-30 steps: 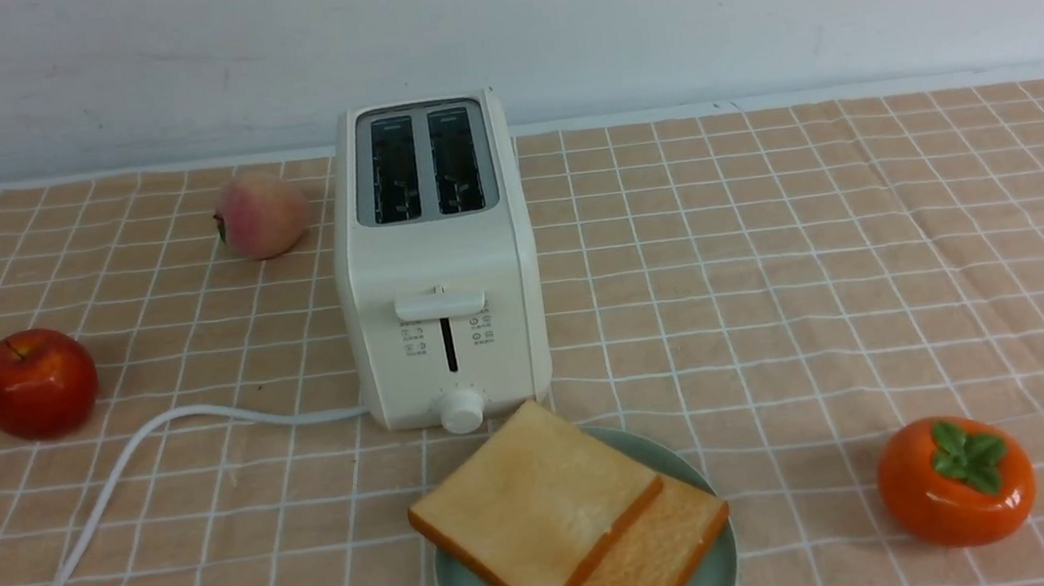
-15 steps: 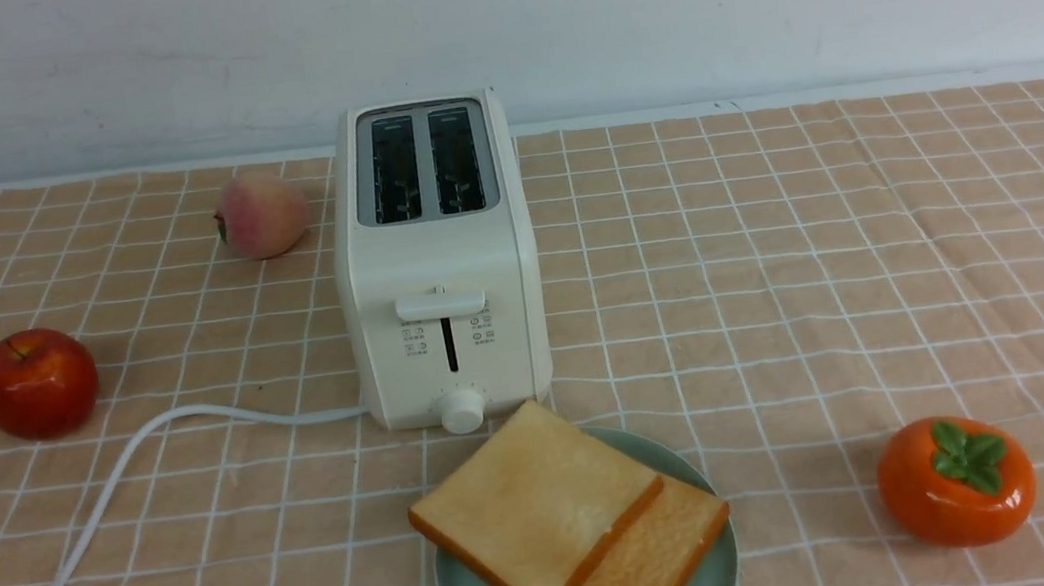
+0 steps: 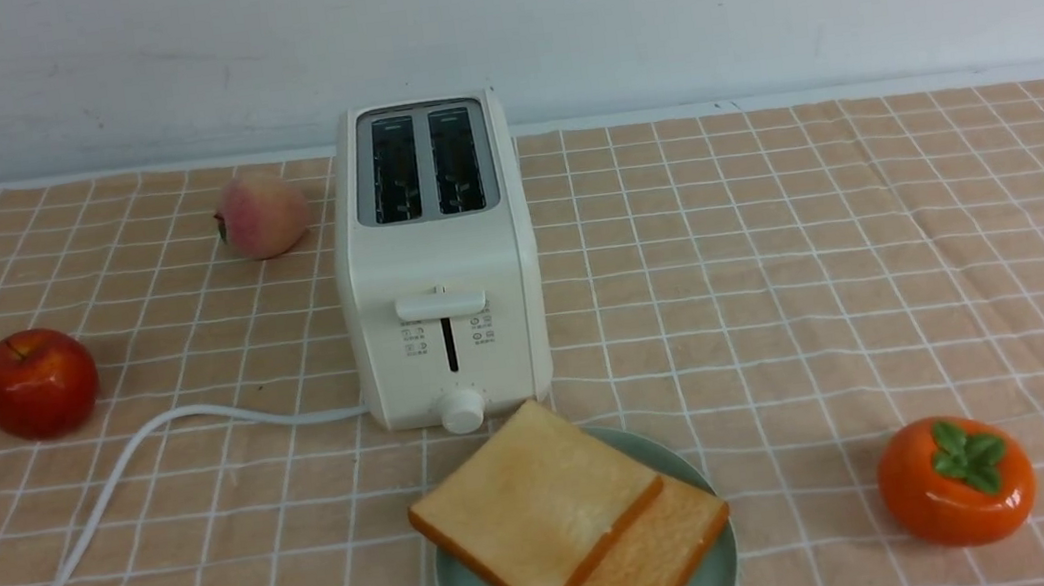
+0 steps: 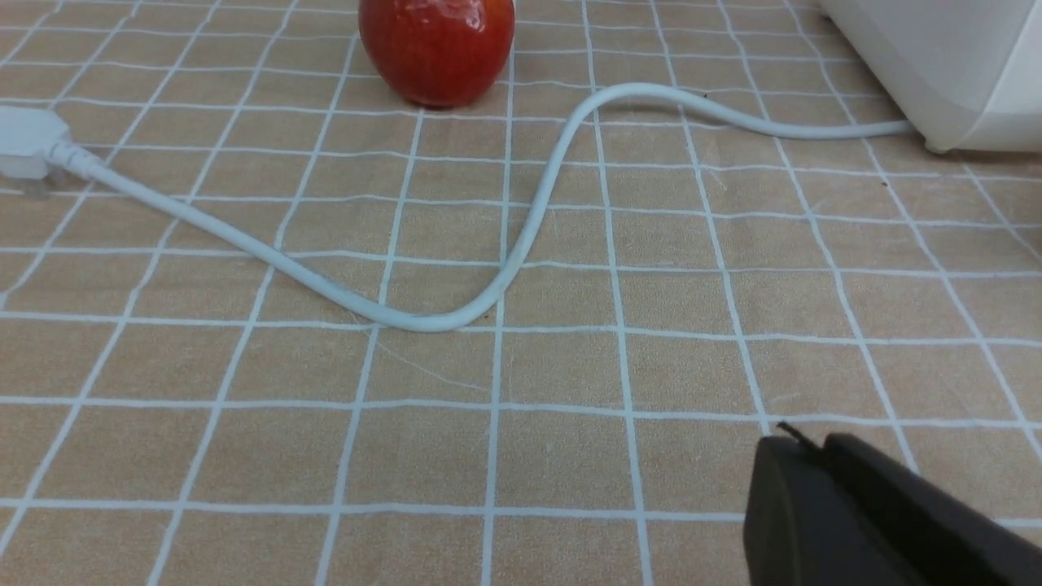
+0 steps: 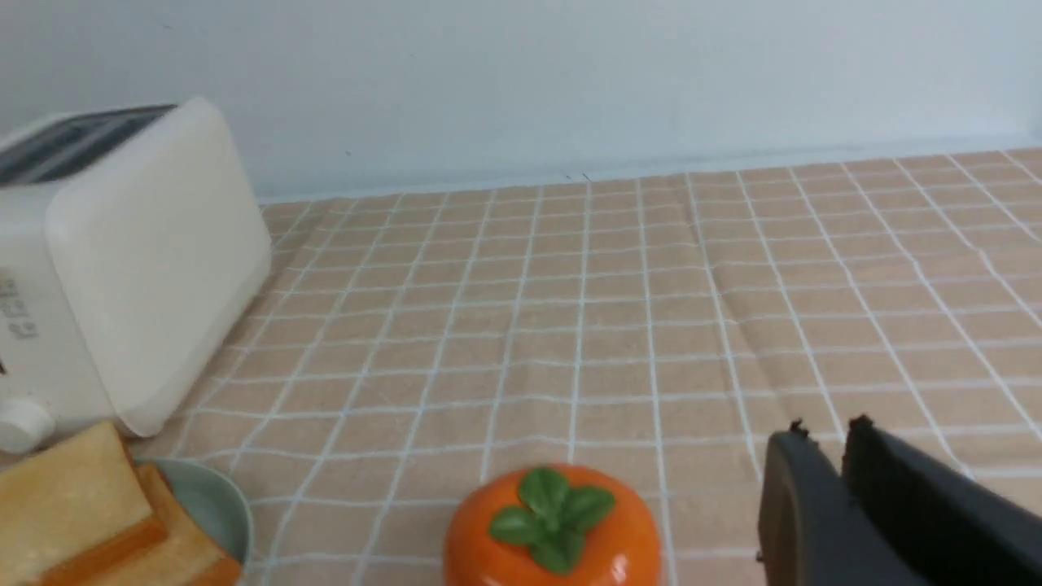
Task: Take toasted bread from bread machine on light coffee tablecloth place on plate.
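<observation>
**Toast on plate, both slots empty, both claws free**

Far left: a red apple [image 3: 36,383] sits on the tablecloth [image 3: 782,279], with a peach [image 3: 262,215] farther back beside the bread machine. A white cord [image 3: 105,494] runs from the machine's left side across the cloth toward the near left edge, ending in a plug [image 4: 28,146] seen in the left wrist view.

Left claw [image 4: 802,456]: fingers pressed together, holding nothing, poised over bare cloth near the cord.

Centre: the bread machine [image 3: 438,264] stands upright, both slots dark and empty. Just in front of it, the plate [image 3: 710,571] carries the toasted bread [image 3: 535,508] (two slices, the upper one overlapping the lower and overhanging the plate's far-left rim).

Right: an orange persimmon [image 3: 955,480] rests on the cloth, well apart from the plate.

Right claw [image 5: 824,443]: a narrow gap shows between its fingers, nothing in it, just right of the persimmon.
</observation>
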